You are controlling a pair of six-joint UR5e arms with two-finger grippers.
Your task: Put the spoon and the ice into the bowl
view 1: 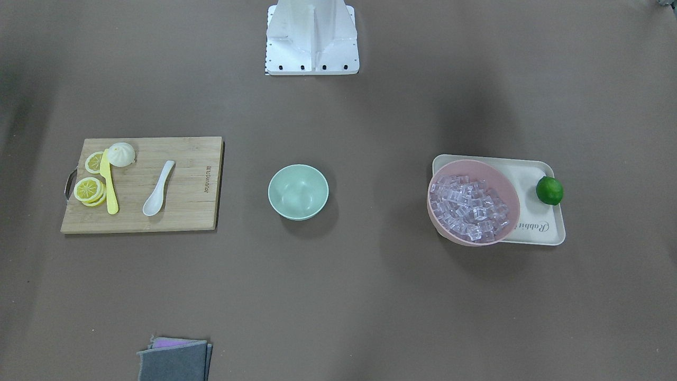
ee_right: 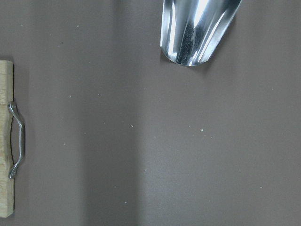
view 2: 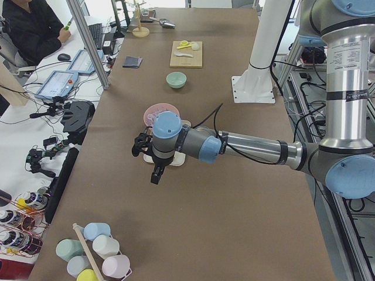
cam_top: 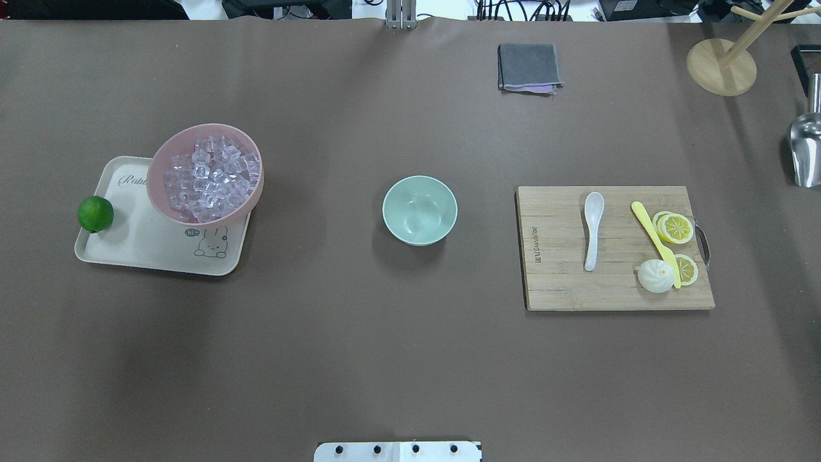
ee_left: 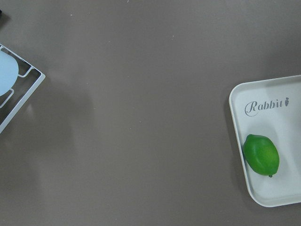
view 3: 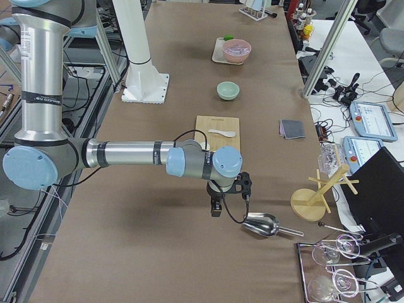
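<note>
The white spoon (cam_top: 592, 230) lies on a wooden cutting board (cam_top: 558, 256), to the right of the empty mint-green bowl (cam_top: 419, 210) at the table's middle. Clear ice cubes (cam_top: 208, 176) fill a pink bowl (cam_top: 254, 200) on a cream tray (cam_top: 147, 250) at the left. My left gripper (view 2: 156, 175) shows only in the exterior left view, above the table beyond the tray's outer end. My right gripper (view 3: 215, 208) shows only in the exterior right view, between the board and a metal scoop (view 3: 260, 224). I cannot tell whether either is open or shut.
A yellow knife (cam_top: 654, 240), lemon slices (cam_top: 677, 228) and a white bun (cam_top: 655, 276) share the board. A lime (cam_top: 95, 213) sits on the tray. A grey cloth (cam_top: 527, 66) and a wooden stand (cam_top: 721, 66) are at the far side.
</note>
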